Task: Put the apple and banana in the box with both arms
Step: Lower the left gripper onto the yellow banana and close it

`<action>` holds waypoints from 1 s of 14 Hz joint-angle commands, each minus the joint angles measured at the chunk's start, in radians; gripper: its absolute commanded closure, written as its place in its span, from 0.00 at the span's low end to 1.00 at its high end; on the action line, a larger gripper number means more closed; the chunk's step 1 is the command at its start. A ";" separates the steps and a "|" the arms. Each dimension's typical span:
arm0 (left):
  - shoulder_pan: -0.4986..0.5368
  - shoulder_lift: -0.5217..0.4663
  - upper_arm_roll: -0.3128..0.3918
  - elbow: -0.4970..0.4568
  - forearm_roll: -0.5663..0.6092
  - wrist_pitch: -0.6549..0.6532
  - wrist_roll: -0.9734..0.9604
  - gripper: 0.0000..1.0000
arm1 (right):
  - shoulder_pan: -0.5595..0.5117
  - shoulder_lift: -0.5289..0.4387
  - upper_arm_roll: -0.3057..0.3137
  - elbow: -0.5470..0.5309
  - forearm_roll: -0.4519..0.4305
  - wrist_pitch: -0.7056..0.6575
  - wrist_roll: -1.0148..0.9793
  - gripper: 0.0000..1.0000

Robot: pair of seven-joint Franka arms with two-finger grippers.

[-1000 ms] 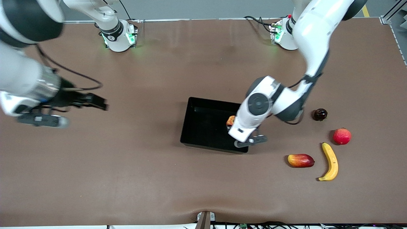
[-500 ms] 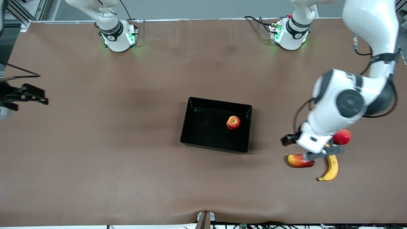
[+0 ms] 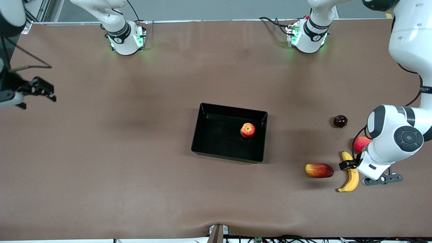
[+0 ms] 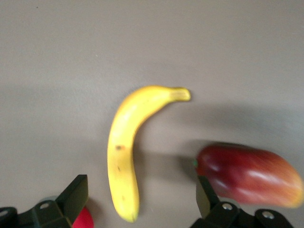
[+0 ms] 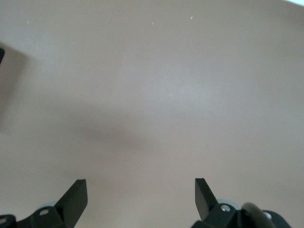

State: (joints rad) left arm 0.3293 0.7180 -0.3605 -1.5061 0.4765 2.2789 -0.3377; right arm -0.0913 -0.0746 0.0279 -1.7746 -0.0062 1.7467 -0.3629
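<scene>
The apple (image 3: 247, 130) lies in the black box (image 3: 233, 109) at mid-table, near the box's wall toward the left arm's end. The banana (image 3: 352, 175) lies on the table toward the left arm's end. My left gripper (image 3: 353, 159) hangs open and empty just above the banana's end that is farther from the front camera. In the left wrist view the banana (image 4: 124, 152) runs out from between the open fingers of the left gripper (image 4: 140, 186). My right gripper (image 3: 39, 90) is open and empty over the right arm's end of the table; its wrist view (image 5: 140, 187) shows only bare table.
An oblong red-yellow fruit (image 3: 319, 170) lies beside the banana, and it shows by one finger in the left wrist view (image 4: 249, 175). A deep-red round fruit (image 3: 360, 143) is partly hidden by the left arm. A small dark fruit (image 3: 340, 121) lies farther from the front camera.
My left gripper left the apple in the box, swung to the fruits at its end of the table and now hangs over the banana. My right gripper drew back toward its end of the table.
</scene>
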 commanded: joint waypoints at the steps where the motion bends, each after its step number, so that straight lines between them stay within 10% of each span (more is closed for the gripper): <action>1: 0.039 0.064 -0.014 0.007 0.088 0.089 0.000 0.00 | -0.018 -0.002 -0.002 0.073 -0.021 -0.073 -0.002 0.00; 5: 0.043 0.119 0.006 0.006 0.094 0.148 -0.001 0.12 | -0.047 0.030 -0.003 0.144 -0.021 -0.119 -0.004 0.00; 10: 0.043 0.121 0.012 0.006 0.094 0.146 -0.006 1.00 | -0.044 0.030 -0.002 0.179 -0.018 -0.119 -0.010 0.00; 14: 0.040 0.065 0.003 0.007 0.096 0.088 -0.004 1.00 | -0.048 0.032 -0.002 0.179 -0.003 -0.143 0.018 0.00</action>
State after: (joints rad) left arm 0.3691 0.8342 -0.3482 -1.4916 0.5475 2.4133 -0.3377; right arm -0.1252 -0.0576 0.0164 -1.6217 -0.0084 1.6361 -0.3609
